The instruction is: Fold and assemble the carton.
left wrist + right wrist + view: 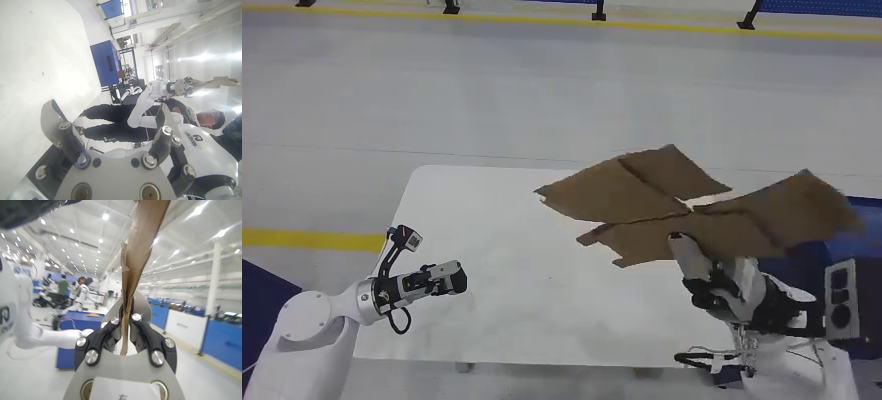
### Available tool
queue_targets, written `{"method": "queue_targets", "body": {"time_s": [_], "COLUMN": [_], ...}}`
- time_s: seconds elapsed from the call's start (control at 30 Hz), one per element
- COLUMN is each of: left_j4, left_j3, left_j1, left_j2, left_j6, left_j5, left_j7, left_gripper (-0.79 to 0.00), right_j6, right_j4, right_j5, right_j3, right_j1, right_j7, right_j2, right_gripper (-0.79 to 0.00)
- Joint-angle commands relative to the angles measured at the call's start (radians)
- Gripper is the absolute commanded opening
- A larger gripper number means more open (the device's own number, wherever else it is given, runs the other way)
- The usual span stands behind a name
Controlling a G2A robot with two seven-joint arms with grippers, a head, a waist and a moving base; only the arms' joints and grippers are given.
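Right gripper [127,306] clamped on the carton [692,205] edge aloft, left gripper [457,278] spread wide near-left; I fear the sheet slips.

We find the carton [642,200] to be brown corrugated cardboard, matt, with rough, frayed edges. The table [502,290] top is white, smooth and faintly glossy. On the left gripper [107,111] and right gripper [127,306] we note matt grey metal, black plastic links and polished screw heads.
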Motion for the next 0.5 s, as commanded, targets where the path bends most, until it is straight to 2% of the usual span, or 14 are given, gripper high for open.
{"method": "queue_targets", "body": {"time_s": [0.0, 0.1, 0.2, 0.37, 0.47], "left_j4": [0.000, 0.000, 0.000, 0.000, 0.000], "left_j3": [0.000, 0.000, 0.000, 0.000, 0.000], "left_j1": [0.000, 0.000, 0.000, 0.000, 0.000], "left_j2": [0.000, 0.000, 0.000, 0.000, 0.000], "left_j6": [0.000, 0.000, 0.000, 0.000, 0.000], "left_j5": [0.000, 0.000, 0.000, 0.000, 0.000], "left_j7": [0.000, 0.000, 0.000, 0.000, 0.000], "left_gripper": [0.000, 0.000, 0.000, 0.000, 0.000], "right_j6": [0.054, 0.120, 0.194, 0.275, 0.282], "right_j4": [0.030, 0.079, 0.121, 0.145, 0.135], "right_j5": [0.350, 0.591, 0.739, 0.864, 0.849], "right_j3": [-0.050, -0.103, -0.145, -0.191, -0.202], "right_j1": [0.026, 0.050, 0.061, 0.053, 0.061], "right_j7": [0.172, 0.310, 0.409, 0.515, 0.616], "right_j2": [0.008, 0.016, 0.020, 0.024, 0.029], "right_gripper": [-0.785, -0.785, -0.785, -0.785, -0.785]}}
